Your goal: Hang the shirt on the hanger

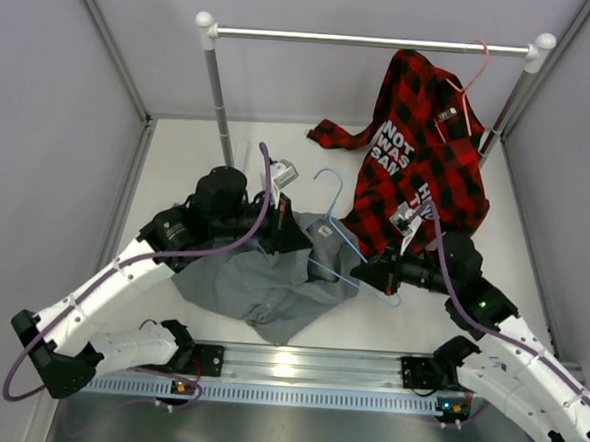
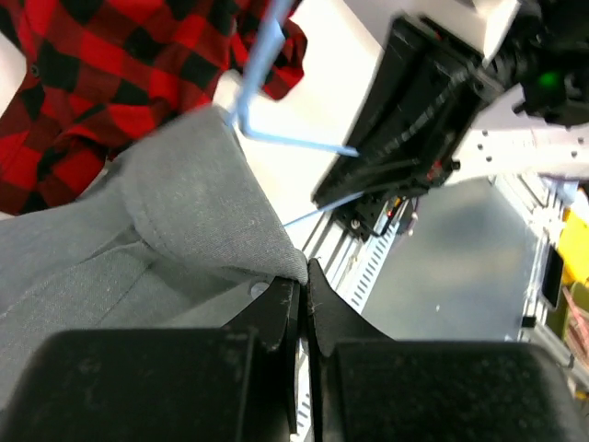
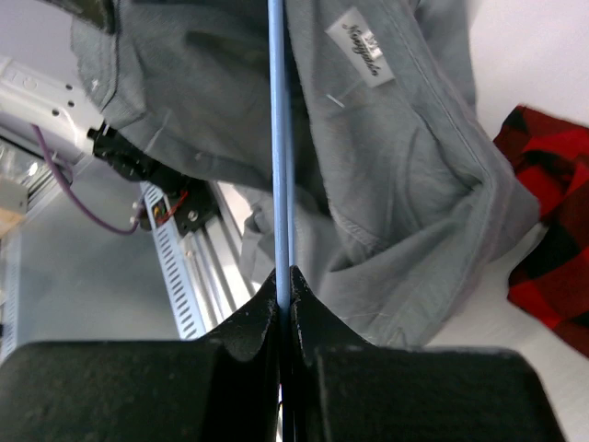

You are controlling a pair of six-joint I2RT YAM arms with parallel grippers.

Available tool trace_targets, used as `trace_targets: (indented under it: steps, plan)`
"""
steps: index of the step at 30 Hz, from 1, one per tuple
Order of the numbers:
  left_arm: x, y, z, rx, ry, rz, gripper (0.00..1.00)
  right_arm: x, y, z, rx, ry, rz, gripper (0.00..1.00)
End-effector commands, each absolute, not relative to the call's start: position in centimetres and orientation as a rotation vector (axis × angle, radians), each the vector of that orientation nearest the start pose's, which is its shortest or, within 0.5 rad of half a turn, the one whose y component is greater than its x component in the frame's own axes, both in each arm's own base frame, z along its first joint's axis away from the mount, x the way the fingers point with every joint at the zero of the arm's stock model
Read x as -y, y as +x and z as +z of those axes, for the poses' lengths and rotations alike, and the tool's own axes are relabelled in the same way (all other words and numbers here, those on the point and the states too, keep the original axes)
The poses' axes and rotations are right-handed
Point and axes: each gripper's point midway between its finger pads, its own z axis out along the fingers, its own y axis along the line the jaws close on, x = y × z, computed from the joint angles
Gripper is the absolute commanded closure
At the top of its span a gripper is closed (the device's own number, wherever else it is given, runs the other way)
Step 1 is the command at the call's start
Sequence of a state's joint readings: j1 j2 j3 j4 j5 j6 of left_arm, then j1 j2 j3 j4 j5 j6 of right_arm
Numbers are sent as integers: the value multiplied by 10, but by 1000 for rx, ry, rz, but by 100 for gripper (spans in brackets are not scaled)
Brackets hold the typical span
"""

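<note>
The grey shirt (image 1: pixel 261 284) lies crumpled on the white table in front of the arms. My left gripper (image 1: pixel 292 233) is shut on a fold of the shirt near its collar, seen in the left wrist view (image 2: pixel 302 267) with the grey fabric (image 2: pixel 175 212) pinched between the fingers. The light-blue hanger (image 1: pixel 337 229) lies partly inside the shirt, hook pointing to the back. My right gripper (image 1: pixel 364 275) is shut on the hanger's wire, which runs straight up from the fingertips in the right wrist view (image 3: pixel 281 138) across the shirt (image 3: pixel 386 184).
A red-and-black plaid shirt (image 1: pixel 424 154) on a pink hanger (image 1: pixel 474 77) hangs from the right end of the rail (image 1: pixel 371 42) at the back. The rail's left post (image 1: pixel 220 96) stands behind the left arm. Grey walls close both sides.
</note>
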State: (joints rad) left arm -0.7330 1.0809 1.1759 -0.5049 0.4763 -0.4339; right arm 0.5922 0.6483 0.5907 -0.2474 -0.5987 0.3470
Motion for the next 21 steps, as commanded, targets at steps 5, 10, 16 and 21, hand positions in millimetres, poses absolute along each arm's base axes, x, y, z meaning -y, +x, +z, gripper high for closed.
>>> trace_targets:
  steps: [5,10,16,21]
  plan:
    - [267,157,357,-1949,706,-1090,100,-214,181,307,-1409,-354,1143,100]
    - [255,174,390,-1915,668,-955,100,-207,168,335,-1250,-351,1168,100]
    - [247,200,383,-1956,568,-814,100,-244,140,317,-1294,-644,1328,100]
    - [263,194,380,-1960,667,-882,100,-264,133,308,-1337,-741,1353,100]
